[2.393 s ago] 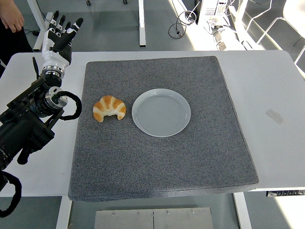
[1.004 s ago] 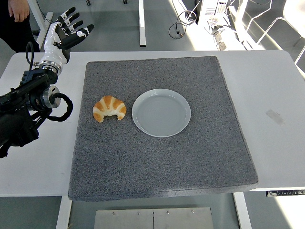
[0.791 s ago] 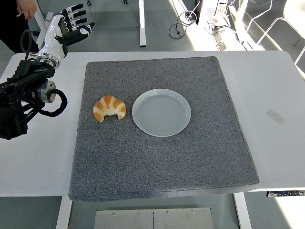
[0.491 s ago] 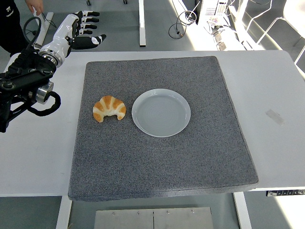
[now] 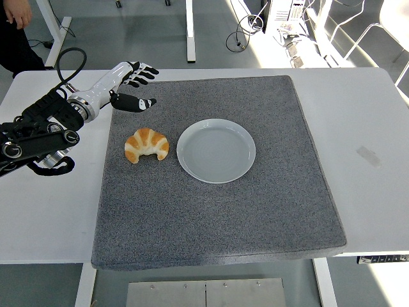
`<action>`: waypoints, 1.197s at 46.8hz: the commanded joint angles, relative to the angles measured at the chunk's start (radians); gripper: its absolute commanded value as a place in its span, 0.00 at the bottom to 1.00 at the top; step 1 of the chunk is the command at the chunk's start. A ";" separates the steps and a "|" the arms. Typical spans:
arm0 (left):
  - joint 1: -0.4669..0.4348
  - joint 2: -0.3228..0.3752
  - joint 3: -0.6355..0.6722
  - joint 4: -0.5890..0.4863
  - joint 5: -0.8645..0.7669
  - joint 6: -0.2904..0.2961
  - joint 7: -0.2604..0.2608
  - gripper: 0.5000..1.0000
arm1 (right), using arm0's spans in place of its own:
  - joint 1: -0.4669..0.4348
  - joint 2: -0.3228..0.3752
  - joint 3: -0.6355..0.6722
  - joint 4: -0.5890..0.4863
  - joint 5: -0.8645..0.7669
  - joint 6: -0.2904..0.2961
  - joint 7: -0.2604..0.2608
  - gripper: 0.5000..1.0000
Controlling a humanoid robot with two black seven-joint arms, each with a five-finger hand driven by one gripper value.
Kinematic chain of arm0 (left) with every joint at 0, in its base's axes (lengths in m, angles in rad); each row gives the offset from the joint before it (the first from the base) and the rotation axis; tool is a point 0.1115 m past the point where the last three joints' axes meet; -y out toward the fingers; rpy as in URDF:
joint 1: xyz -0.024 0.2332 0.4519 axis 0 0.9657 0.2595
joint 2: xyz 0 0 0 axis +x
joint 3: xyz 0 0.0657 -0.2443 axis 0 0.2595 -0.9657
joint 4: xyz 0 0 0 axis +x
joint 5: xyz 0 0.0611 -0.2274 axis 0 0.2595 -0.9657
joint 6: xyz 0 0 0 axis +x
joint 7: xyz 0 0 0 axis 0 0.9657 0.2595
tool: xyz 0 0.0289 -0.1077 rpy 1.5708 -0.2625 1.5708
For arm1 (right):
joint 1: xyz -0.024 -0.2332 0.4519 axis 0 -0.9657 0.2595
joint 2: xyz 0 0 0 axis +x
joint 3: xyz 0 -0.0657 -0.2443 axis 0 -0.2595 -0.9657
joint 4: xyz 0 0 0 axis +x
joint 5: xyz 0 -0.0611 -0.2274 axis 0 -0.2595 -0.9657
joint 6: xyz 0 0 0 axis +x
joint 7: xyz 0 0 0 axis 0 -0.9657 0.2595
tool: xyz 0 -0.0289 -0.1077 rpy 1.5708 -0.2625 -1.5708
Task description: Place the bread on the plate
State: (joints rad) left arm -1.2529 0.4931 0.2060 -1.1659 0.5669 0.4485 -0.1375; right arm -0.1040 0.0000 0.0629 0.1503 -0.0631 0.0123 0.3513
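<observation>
Golden croissant on a grey mat, at nine o'clock of an empty pale plate.
Curved, ridged, browned tips; the left hand hovers at its eleven o'clock, fingers spread, holding nothing.

A dark grey mat covers most of the white counter, its near edge overhanging the counter's near edge. A small strip of tape lies on the bare counter towards the right edge. Beyond the far left corner stands a person in dark clothing. Cables trail across the floor beyond the far edge.
</observation>
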 commanded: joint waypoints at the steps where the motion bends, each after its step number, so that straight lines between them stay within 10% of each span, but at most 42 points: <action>1: -0.005 0.001 0.027 -0.003 0.033 -0.002 0.035 0.55 | 0.000 0.000 0.000 0.000 0.000 0.000 0.000 1.00; 27: -0.019 0.022 0.081 -0.095 0.165 -0.010 0.116 0.57 | 0.000 0.000 0.000 0.000 0.000 0.000 0.000 1.00; 41: -0.025 0.064 0.079 -0.103 0.172 -0.060 0.125 0.90 | 0.000 0.000 0.000 0.000 0.000 0.000 0.000 1.00; 56: -0.026 0.108 0.081 -0.162 0.183 -0.094 0.124 0.94 | 0.001 0.000 0.000 0.000 0.000 0.000 0.000 1.00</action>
State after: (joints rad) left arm -1.2845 0.6000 0.2856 -1.3221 0.7411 0.3544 -0.0157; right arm -0.1031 0.0000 0.0629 0.1503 -0.0632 0.0123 0.3515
